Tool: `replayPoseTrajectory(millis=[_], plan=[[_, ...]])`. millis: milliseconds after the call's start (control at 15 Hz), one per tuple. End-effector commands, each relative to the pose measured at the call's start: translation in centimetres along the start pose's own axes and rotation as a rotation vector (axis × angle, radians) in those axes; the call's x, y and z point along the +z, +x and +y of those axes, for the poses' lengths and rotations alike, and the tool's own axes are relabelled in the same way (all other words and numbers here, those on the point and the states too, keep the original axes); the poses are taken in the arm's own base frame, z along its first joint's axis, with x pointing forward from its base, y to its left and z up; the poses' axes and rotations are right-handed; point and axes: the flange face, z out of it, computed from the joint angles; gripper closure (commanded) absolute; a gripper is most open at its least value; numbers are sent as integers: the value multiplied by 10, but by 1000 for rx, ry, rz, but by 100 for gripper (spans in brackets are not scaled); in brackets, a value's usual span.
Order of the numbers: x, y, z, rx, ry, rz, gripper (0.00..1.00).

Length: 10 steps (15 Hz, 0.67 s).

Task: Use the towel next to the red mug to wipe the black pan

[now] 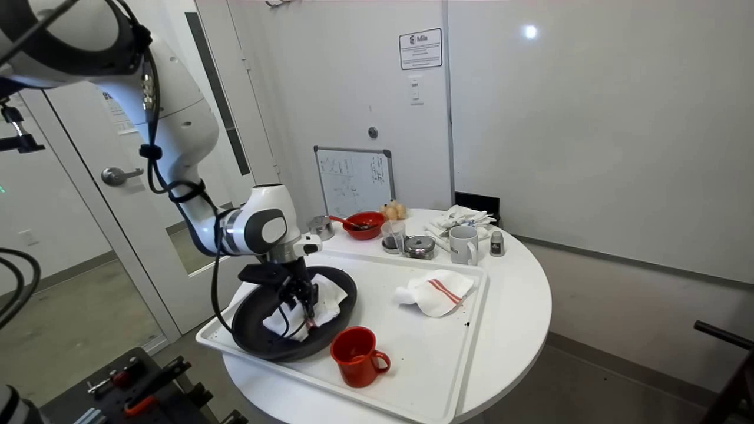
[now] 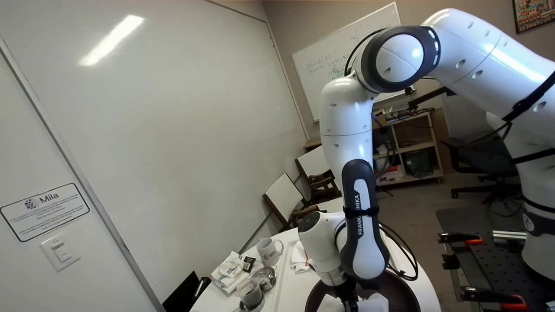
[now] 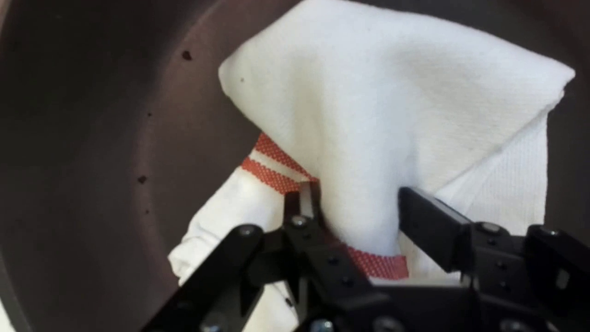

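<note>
1. Wrist view: your pincer (image 3: 357, 193) is part-way open, with a bunched fold of the towel (image 3: 368, 92) between its fingers (image 3: 428, 226); they are still opening, not gripping the fold. The rest of the cloth spreads ahead of and below the pincer, inside the black pan (image 3: 198, 115). Dark specks (image 3: 142, 179) lie in the pan to the pincer's side, past the towel's edge, so the wipe looks unfinished. Once you grip the fold, sweep that way with light, even pressure, letting cloth, not fingers, rub the surface.

2. In an exterior view, the red mug (image 1: 356, 359) stands on the tray (image 1: 424, 365), on the camera's side of the pincer and just beside the pan; whether they touch you can't tell. Shorten your strokes there, as a shoved pan could knock it. A slack cable (image 1: 214, 288) loops down near the pincer; don't let it snag the rim. Leave the second striped cloth (image 1: 439, 292), well apart from the pincer.

3. In an exterior view, the arm (image 2: 362, 229) hides part of the pan around the pincer, whose tips can't be made out, so judge contact from the wrist view instead.
</note>
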Motion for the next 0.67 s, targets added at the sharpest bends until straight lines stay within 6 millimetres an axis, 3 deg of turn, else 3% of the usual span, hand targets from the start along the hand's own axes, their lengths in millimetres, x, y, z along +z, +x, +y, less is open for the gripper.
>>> replayPoseTrajectory(millis=[0,67,133,267,600], plan=[[-4,2,7,10,17,28,17],[-5,2,10,15,19,32,14],[-5,3,14,22,24,35,50],[-3,5,22,35,36,33,50],[-1,8,35,60,64,28,88]])
